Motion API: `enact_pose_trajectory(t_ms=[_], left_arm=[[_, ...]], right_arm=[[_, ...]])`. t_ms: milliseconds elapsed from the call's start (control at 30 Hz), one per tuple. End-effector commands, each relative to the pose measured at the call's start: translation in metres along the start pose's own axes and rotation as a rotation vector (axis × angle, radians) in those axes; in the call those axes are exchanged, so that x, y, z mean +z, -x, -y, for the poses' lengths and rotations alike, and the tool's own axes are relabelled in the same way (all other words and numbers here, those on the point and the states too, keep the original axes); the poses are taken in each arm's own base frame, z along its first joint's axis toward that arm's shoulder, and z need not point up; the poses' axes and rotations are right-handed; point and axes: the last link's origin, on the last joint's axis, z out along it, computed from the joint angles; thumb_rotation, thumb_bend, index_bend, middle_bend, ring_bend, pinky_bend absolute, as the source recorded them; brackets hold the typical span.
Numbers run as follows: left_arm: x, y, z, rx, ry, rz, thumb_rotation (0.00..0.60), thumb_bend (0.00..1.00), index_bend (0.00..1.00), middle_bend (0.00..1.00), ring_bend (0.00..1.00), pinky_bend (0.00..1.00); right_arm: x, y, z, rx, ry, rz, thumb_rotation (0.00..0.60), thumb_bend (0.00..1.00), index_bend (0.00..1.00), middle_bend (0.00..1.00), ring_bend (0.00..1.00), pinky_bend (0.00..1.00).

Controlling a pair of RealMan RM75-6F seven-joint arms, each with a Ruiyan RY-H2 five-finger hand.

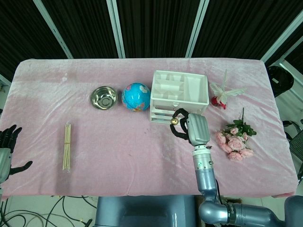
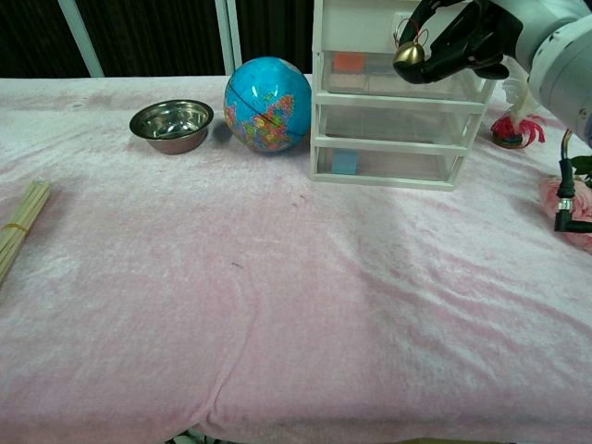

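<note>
My right hand [image 1: 189, 126] [image 2: 462, 42] hangs just in front of the white drawer unit [image 1: 179, 94] [image 2: 388, 120], near its top drawer. It pinches a small gold bell [image 1: 174, 121] [image 2: 409, 54] between thumb and finger. The three clear drawers are pushed in; an orange item and a blue item [image 2: 345, 162] show inside. My left hand [image 1: 8, 146] is at the table's left edge, fingers spread, holding nothing; the chest view does not show it.
A blue globe [image 1: 136, 96] [image 2: 267, 104] and a steel bowl [image 1: 104, 97] [image 2: 172, 124] stand left of the drawers. A bundle of wooden sticks [image 1: 66, 145] [image 2: 18, 225] lies near left. Pink roses [image 1: 235, 142] and a red-white ornament [image 1: 221, 94] [image 2: 513, 125] lie right.
</note>
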Motion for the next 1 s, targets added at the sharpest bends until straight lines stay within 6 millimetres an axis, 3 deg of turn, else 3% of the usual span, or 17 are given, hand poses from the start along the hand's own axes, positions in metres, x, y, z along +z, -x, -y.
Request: enact_pose_trajectory(t_ms=[33, 1000], left_arm=[[0.0, 0.0001, 0.0001, 0.0, 0.0, 0.0, 0.6, 0.0, 0.0, 0.0, 0.0, 0.0], [-0.0002, 0.0003, -0.0004, 0.0, 0.002, 0.001, 0.6, 0.0, 0.0, 0.0, 0.0, 0.0]], right_arm=[[0.0002, -0.0004, 0.0004, -0.002, -0.003, -0.004, 0.6, 0.35, 0.53, 0.93, 1.0, 0.95], [0.0019, -0.0026, 0.0058, -0.009, -0.013, -0.018, 0.6, 0.35, 0.53, 0.93, 1.0, 0.95]])
